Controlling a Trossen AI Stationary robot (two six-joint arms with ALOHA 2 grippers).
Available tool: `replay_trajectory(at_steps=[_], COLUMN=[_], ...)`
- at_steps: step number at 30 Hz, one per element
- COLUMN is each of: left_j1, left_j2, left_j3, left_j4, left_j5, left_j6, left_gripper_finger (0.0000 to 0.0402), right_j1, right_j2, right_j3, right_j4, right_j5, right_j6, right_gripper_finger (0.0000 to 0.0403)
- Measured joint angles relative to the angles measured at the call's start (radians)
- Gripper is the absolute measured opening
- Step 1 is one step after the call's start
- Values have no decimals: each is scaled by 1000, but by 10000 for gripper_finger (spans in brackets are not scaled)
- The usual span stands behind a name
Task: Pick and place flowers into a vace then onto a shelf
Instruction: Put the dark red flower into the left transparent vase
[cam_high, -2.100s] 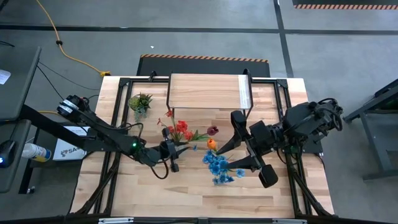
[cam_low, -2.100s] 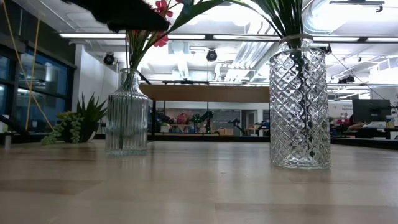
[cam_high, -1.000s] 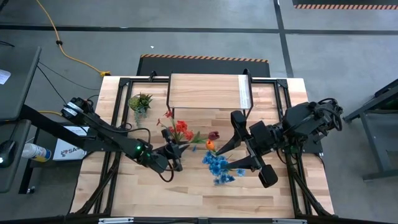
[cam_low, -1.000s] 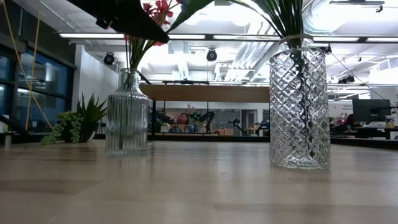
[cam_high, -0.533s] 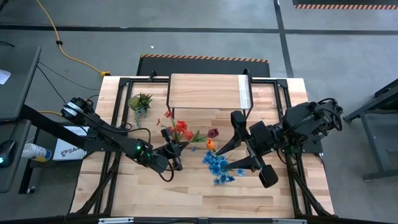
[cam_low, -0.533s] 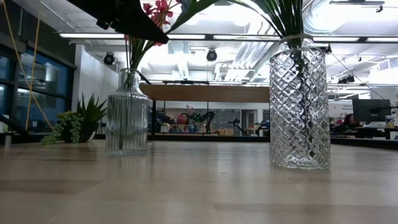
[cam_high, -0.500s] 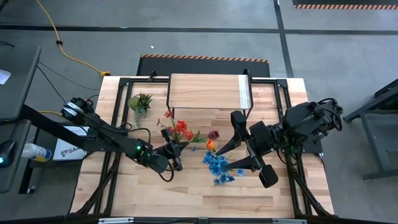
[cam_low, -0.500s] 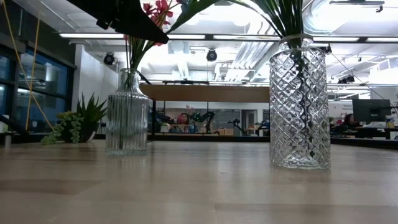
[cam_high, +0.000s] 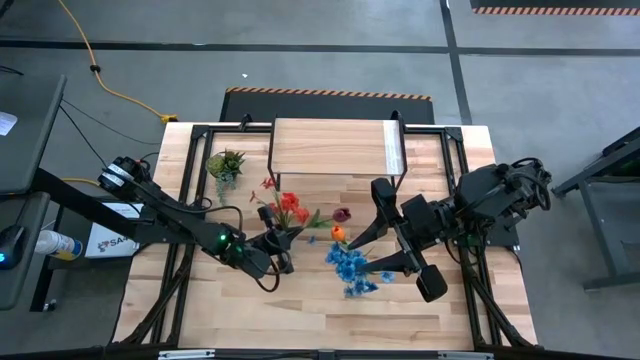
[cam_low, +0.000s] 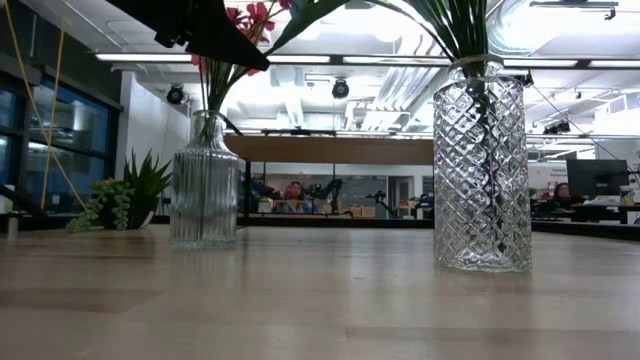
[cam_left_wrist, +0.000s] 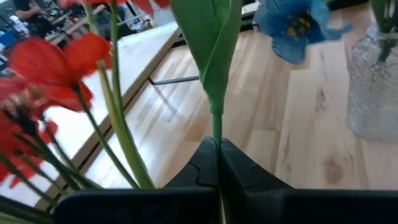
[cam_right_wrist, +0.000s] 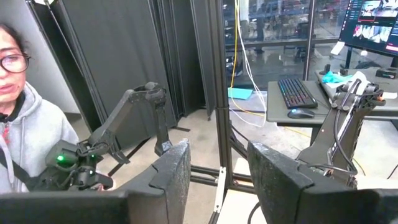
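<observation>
Two glass vases stand on the table: a ribbed one (cam_low: 205, 180) with red flowers (cam_high: 290, 205), and a diamond-cut one (cam_low: 480, 165) with blue flowers (cam_high: 350, 265). A dark pink bud (cam_high: 342, 213) and an orange tulip (cam_high: 338, 232) show between them. My left gripper (cam_high: 279, 250) is above the ribbed vase, shut on a green stem (cam_left_wrist: 216, 124). My right gripper (cam_right_wrist: 217, 180) is raised high over the blue flowers, open and holding nothing. The shelf (cam_high: 335, 148) stands at the table's far edge. My left gripper pinches a thin green stem (cam_left_wrist: 216, 135) between its two fingertips (cam_left_wrist: 202, 165), just below a broad green leaf (cam_left_wrist: 211, 50). The fingers come nearly level from the table's left and lie across the stem. Its bloom is out of the wrist view and its lower end is hidden by the gripper.
A small green potted plant (cam_high: 225, 162) sits at the far left of the table, beside the shelf. Bare wood lies along the table's near edge (cam_high: 320, 325). A person (cam_right_wrist: 25, 124) is in the room beyond the table.
About two seconds ago my left gripper turned and closed nearly in place, in among the flower stems above the ribbed vase. It has kept still since. The red blooms and the pink bud have swayed a little.
</observation>
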Motion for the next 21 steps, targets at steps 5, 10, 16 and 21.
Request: replay_trajectory(at_steps=[5, 10, 16, 21], left_j1=[0, 0, 0, -13], left_j2=[0, 0, 0, 0], left_j3=[0, 0, 0, 0], left_j4=[-24, -19, -56, -96], left_j5=[9, -2, 12, 23], left_j6=[-25, -25, -55, -116], left_gripper_finger=[30, 57, 30, 30], right_j1=[0, 0, 0, 0], right_j2=[0, 0, 0, 0], right_j3=[0, 0, 0, 0], right_j4=[-17, -19, -19, -22], right_j5=[0, 0, 1, 1], right_j6=[3, 3, 3, 3], right_gripper_finger=[152, 152, 152, 152])
